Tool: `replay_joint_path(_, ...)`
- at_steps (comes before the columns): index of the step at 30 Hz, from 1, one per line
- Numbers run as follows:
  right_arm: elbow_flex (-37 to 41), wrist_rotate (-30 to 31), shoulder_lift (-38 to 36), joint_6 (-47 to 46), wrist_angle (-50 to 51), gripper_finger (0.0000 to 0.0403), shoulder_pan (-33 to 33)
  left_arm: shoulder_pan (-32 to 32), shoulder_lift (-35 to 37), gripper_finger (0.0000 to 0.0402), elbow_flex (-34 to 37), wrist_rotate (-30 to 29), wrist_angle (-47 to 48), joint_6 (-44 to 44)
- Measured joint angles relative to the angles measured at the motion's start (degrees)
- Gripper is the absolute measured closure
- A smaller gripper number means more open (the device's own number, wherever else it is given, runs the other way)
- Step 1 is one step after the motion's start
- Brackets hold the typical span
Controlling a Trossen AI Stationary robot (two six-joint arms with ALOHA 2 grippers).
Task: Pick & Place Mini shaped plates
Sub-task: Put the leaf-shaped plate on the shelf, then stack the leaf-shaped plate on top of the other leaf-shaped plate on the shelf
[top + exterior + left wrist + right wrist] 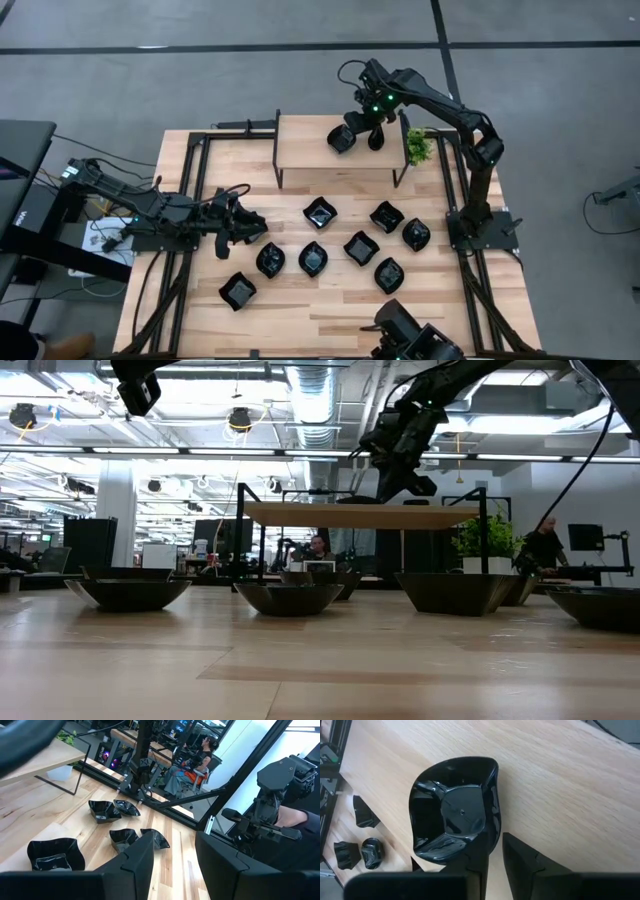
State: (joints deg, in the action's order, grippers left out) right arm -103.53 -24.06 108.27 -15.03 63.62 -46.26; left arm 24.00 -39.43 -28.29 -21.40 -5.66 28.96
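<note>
Several glossy black mini shaped plates (360, 247) rest on their bases on the wooden table. One more black plate (455, 817) is at the raised wooden shelf (310, 150) at the table's far side, and my right gripper (495, 855) is slightly open around its rim there, also seen as my right gripper (350, 135) from above. My left gripper (256, 228) hovers open over the table's left part, next to the plates and touching none. The open left gripper (172, 865) looks toward several plates (107, 811). My right gripper has the plate's rim (492, 837) between its two fingers, one finger (475, 860) over the inside of the plate and one outside. The fingers come from above, slanting down. The plate is over the shelf top; whether its base rests on it, I cannot tell.
A small green plant in a white pot (418, 146) stands on the table by the shelf's right end, close to my right gripper. The shelf stands on thin black legs (277, 165). A black frame (190, 190) runs along the table's sides. People sit in the room beyond the table.
</note>
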Motion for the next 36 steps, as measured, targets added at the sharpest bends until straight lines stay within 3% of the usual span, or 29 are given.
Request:
replay_joint_path(22,-0.9,3.0,-0.7,4.8,1.8,0.0353,0.7,0.0,0.0,0.0257,0.0,0.0,0.0,0.0)
replay_joint_path(30,-1.8,3.1,-8.3,11.0,3.3,0.0353,4.3,0.0,0.0,0.0257,0.0,0.0,0.0,0.0)
replay_joint_path(36,-1.8,3.1,-16.5,14.1,6.9,0.0353,10.5,0.0,0.0,0.0257,0.0,0.0,0.0,-0.2)
